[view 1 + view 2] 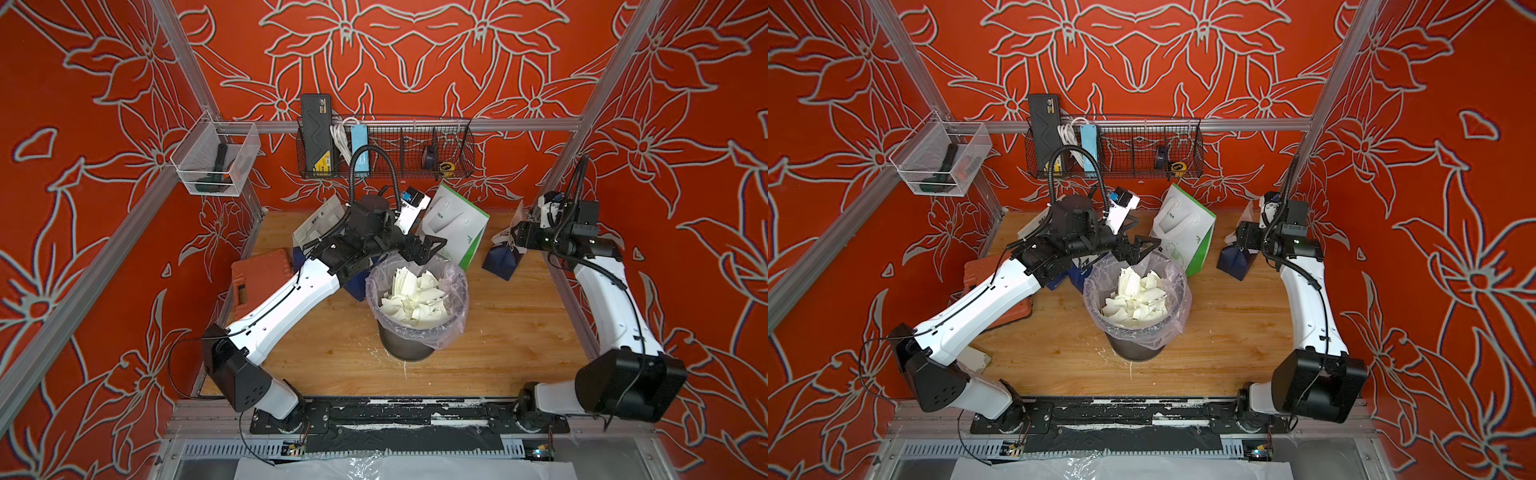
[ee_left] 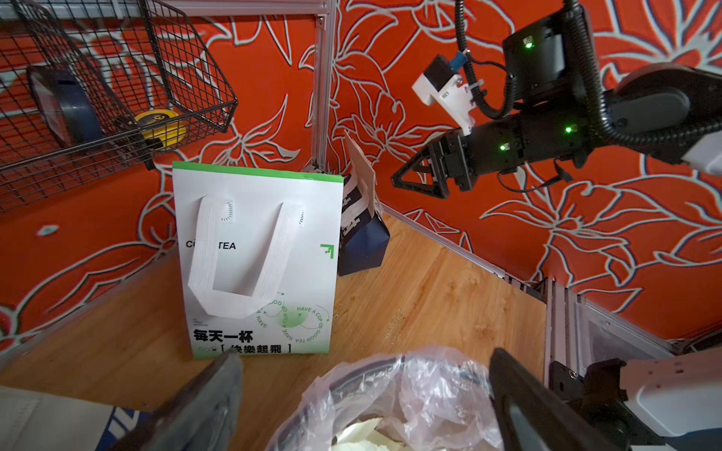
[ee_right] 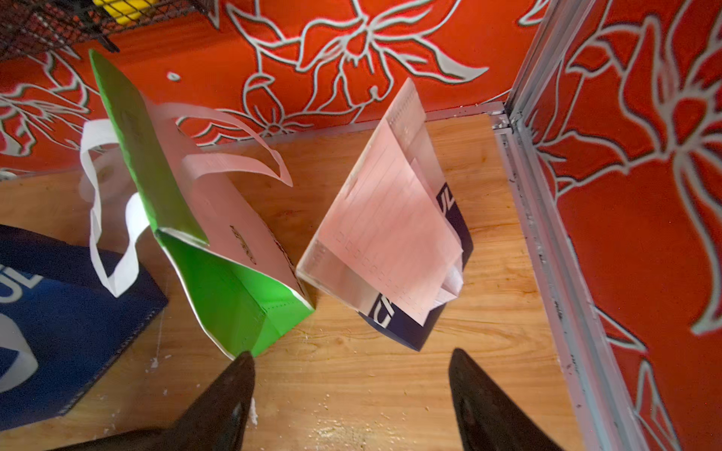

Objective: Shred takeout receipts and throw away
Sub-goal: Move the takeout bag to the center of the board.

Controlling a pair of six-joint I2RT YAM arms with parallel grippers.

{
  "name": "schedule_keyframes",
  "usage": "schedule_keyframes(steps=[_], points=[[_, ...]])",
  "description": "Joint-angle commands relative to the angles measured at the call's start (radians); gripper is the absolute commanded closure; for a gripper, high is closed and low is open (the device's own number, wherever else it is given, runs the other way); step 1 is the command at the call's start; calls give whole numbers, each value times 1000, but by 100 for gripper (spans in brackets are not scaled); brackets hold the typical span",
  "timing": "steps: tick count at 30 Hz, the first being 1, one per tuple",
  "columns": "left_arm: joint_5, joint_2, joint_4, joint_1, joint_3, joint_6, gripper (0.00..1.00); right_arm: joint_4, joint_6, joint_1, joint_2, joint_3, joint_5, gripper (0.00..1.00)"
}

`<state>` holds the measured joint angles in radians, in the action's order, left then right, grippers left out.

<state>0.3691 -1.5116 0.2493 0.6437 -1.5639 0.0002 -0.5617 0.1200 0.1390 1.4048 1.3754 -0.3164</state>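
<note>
Torn white scraps of takeout receipts [image 1: 415, 296] [image 1: 1138, 297] [image 2: 359, 433] fill the black trash bin [image 1: 409, 352] with its clear liner [image 2: 422, 386] at the table's middle. My left gripper [image 1: 429, 248] [image 1: 1142, 246] [image 2: 363, 390] hangs open over the bin's far rim, nothing between its fingers [image 2: 218, 390]. A whole receipt [image 3: 386, 226] lies against the face of a small blue-and-white bag [image 1: 500, 264] [image 3: 406, 332] at the back right. My right gripper [image 1: 514, 237] [image 1: 1239, 239] [image 3: 351, 390] stands open just in front of that bag, holding nothing.
A white-and-green tea bag [image 1: 455, 226] [image 2: 254, 257] [image 3: 234, 293] leans between bin and blue bag. More blue bags [image 3: 58, 312] sit under my left arm. An orange toolbox [image 1: 259, 274] lies at the left; a wire basket [image 1: 386, 149] hangs on the back wall.
</note>
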Motion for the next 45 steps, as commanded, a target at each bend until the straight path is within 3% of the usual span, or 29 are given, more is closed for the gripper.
schedule_keyframes(steps=[1,10,16,27,29,45], points=[[18,-22,-36,17,-30,-11,5,51,25,-5,41,10,-25,25],[7,-53,-17,38,-49,-1,5,81,-41,-89,121,37,210,31],[4,-61,-10,44,-45,7,5,102,-48,-130,165,74,333,41],[-9,-95,32,53,-81,17,6,108,-77,-192,116,18,488,95],[-8,-101,41,56,-91,17,6,114,-70,-198,80,-10,496,100],[-64,-210,227,127,-270,6,9,-49,74,-320,-290,-305,481,100]])
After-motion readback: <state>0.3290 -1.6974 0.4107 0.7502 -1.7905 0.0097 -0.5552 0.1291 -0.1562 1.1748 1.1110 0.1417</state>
